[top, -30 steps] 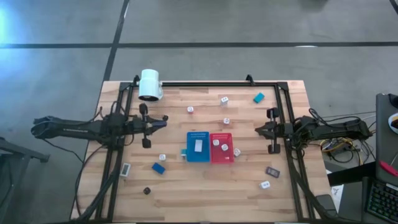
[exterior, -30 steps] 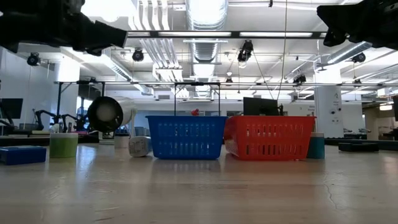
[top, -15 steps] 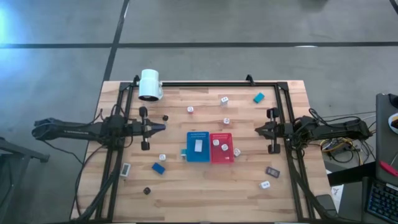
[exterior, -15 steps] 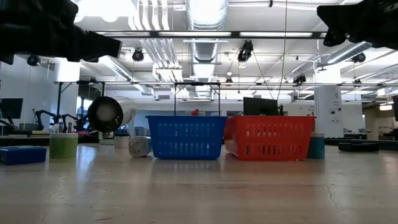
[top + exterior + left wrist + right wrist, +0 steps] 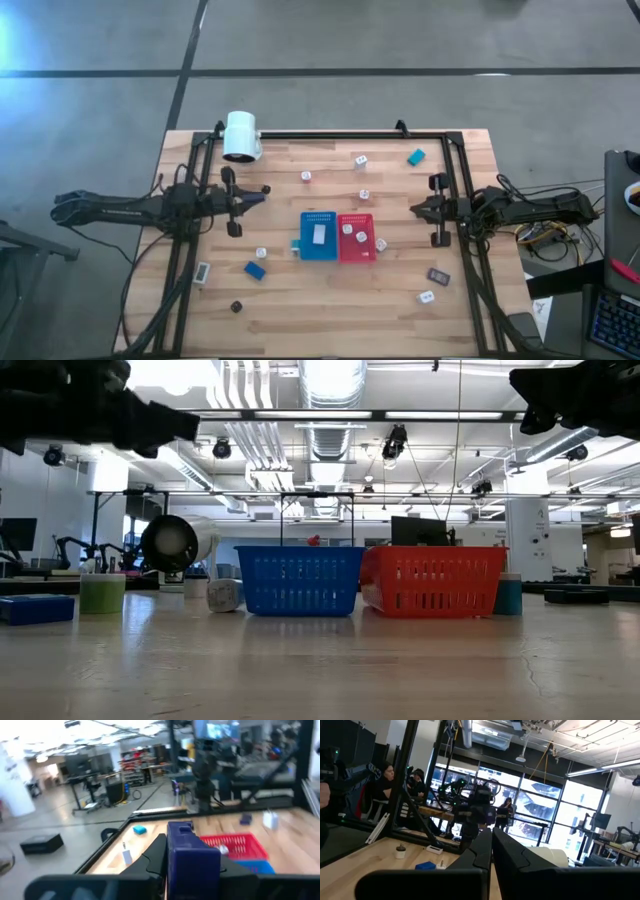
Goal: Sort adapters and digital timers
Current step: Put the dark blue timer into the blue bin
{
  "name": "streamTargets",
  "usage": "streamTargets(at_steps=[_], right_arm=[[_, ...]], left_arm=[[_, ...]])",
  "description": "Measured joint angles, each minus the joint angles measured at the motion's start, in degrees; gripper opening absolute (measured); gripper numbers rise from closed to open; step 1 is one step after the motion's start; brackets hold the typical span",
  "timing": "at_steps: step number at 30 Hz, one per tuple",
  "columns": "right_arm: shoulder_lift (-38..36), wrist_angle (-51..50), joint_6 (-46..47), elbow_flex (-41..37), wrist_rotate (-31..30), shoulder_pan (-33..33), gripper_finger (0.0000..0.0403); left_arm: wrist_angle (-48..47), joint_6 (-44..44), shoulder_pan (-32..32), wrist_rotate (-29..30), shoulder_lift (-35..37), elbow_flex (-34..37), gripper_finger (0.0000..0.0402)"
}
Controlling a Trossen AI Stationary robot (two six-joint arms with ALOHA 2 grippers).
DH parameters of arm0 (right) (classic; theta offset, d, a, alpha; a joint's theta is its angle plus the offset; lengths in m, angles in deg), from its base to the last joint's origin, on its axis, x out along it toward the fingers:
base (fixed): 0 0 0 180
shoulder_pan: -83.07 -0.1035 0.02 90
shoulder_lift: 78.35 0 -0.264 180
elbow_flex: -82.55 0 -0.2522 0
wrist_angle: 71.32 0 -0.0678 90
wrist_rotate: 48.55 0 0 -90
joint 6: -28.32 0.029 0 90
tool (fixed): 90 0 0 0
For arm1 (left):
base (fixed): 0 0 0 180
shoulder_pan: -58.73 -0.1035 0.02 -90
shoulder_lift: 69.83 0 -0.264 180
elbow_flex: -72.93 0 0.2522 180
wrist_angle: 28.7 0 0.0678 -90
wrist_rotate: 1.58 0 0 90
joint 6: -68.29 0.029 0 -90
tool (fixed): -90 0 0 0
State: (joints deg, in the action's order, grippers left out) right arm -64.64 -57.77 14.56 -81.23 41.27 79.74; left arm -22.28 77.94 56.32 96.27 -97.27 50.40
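Sorting barely begun: the left tool (image 5: 262, 191), clamped on a dark blue timer (image 5: 192, 862), hangs near the left edge; one piece lies in the blue tray, two in the red, most adapters (image 5: 360, 160) lie scattered, and the right tool (image 5: 414, 208) waits, fingers together.

A pale wooden table (image 5: 330, 300) fills the middle of the high view, bordered by a black metal frame (image 5: 330, 134). A big white cylinder (image 5: 240, 136) lies at its upper left corner. Near the table's centre a blue tray (image 5: 319, 250) and a red tray (image 5: 356, 250) sit side by side, touching. At the far right edge of the frame, cables (image 5: 545, 232) and a keyboard (image 5: 612, 318) show. Grey floor (image 5: 330, 40) crosses the top.
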Motion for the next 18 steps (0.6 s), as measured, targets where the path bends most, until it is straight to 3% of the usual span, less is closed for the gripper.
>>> streamTargets(at_steps=[7, 18], right_arm=[[0.0, 0.02, 0.0, 0.0, -0.59, -0.03, 0.0008], [0.0, -0.25, 0.09, 0.0, -1.49, -0.02, 0.0008]], left_arm=[[-3.48, -7.19, 1.15, 0.53, -9.97, -7.68, 0.005], [-7.77, -6.5, 5.7, 0.52, -42.51, -25.32, 0.005]])
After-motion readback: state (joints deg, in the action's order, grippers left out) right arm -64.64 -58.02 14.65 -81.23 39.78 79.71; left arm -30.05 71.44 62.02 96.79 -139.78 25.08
